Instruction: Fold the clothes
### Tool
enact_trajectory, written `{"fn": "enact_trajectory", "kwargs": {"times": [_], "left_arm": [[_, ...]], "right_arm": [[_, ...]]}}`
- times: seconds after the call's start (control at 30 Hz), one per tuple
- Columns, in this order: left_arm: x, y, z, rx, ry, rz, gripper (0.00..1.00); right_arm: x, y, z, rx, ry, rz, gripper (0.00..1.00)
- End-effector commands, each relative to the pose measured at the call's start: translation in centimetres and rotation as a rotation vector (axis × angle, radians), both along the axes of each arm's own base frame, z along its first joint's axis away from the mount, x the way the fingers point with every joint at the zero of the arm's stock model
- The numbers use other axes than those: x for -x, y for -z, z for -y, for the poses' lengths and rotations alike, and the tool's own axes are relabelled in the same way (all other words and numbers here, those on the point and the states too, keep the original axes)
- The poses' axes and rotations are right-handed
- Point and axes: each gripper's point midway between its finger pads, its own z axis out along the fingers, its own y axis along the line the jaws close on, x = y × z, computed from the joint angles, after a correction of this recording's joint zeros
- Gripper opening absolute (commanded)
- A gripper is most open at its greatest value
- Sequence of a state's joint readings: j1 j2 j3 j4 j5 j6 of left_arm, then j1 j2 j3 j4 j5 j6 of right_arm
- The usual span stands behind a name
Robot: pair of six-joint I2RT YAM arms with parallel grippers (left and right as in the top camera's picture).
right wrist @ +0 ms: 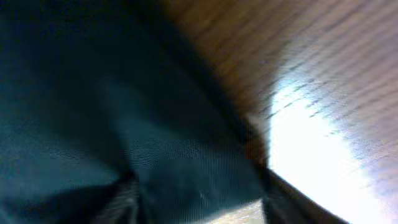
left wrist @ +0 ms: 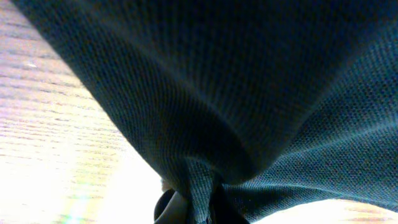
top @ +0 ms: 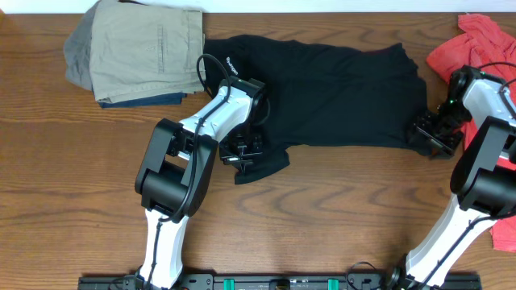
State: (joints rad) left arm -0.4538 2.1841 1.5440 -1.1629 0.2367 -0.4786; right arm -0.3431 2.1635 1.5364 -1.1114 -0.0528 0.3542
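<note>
The black shirt [top: 339, 89] lies spread across the far middle of the wooden table, with a flap hanging toward the near left. My left gripper [top: 242, 155] sits on that near-left flap. In the left wrist view it [left wrist: 202, 211] is shut, with a ridge of the dark knit fabric [left wrist: 249, 93] pinched between its fingers. My right gripper [top: 431, 133] is at the shirt's right edge. In the blurred right wrist view its [right wrist: 199, 205] two fingers stand apart, and the shirt's fabric [right wrist: 93, 112] lies between them.
A stack of folded khaki, grey and navy garments [top: 137, 52] rests at the far left. A coral-red shirt [top: 476, 48] lies at the far right, behind the right arm. More red cloth [top: 504, 234] shows at the right edge. Bare wood [top: 322, 217] is in front.
</note>
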Motion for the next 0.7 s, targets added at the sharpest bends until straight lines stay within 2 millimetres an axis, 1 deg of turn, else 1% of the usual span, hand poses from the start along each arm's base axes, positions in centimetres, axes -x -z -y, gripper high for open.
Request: {"fn": "enact_trajectory", "kwargs": {"times": [0.0, 0.03, 0.07, 0.1, 0.13, 0.23, 0.3, 0.37, 0.47, 0.53, 0.6, 0.67], "left_arm": [[0.5, 0.1, -0.5, -0.026, -0.009, -0.018, 0.06], [0.6, 0.0, -0.6, -0.029, -0.008, -0.024, 0.06], [0.8, -0.1, -0.6, -0.032, -0.008, -0.029, 0.06], [1.0, -0.3, -0.7, -0.035, -0.008, -0.035, 0.06], [1.2, -0.6, -0.8, -0.038, -0.008, -0.04, 0.06], [1.2, -2.2, -1.2, -0.05, 0.002, -0.016, 0.06], [1.0, -3.9, -1.3, -0.054, 0.017, 0.038, 0.06], [0.7, -6.3, -1.0, -0.027, 0.029, 0.11, 0.06], [0.6, -10.5, -0.2, 0.041, 0.053, 0.239, 0.06], [0.8, -13.8, 0.1, 0.095, 0.074, 0.34, 0.06], [1.2, -16.8, -0.1, 0.134, 0.073, 0.43, 0.06], [1.9, -19.4, -0.5, 0.173, 0.063, 0.505, 0.06]], "right_arm": [[1.2, 1.2, 0.1, 0.023, -0.005, -0.041, 0.41], [1.2, 1.2, 0.1, 0.025, -0.006, -0.041, 0.29], [1.1, 1.2, 0.2, 0.026, -0.005, -0.041, 0.19], [1.1, 1.1, 0.3, 0.026, -0.003, -0.04, 0.04], [1.2, 1.0, 0.3, 0.025, -0.001, -0.043, 0.02], [1.6, 0.2, 0.6, 0.021, 0.022, -0.056, 0.01], [1.7, -0.8, 0.7, 0.023, 0.027, -0.051, 0.01], [1.6, -2.4, 0.9, 0.033, 0.03, -0.023, 0.01], [1.2, -5.7, 1.0, 0.062, 0.032, 0.058, 0.01], [0.8, -8.8, 1.0, 0.089, 0.031, 0.143, 0.01], [0.6, -12.0, 0.8, 0.113, 0.028, 0.235, 0.01], [0.8, -15.3, 0.6, 0.142, 0.029, 0.326, 0.01]]}}
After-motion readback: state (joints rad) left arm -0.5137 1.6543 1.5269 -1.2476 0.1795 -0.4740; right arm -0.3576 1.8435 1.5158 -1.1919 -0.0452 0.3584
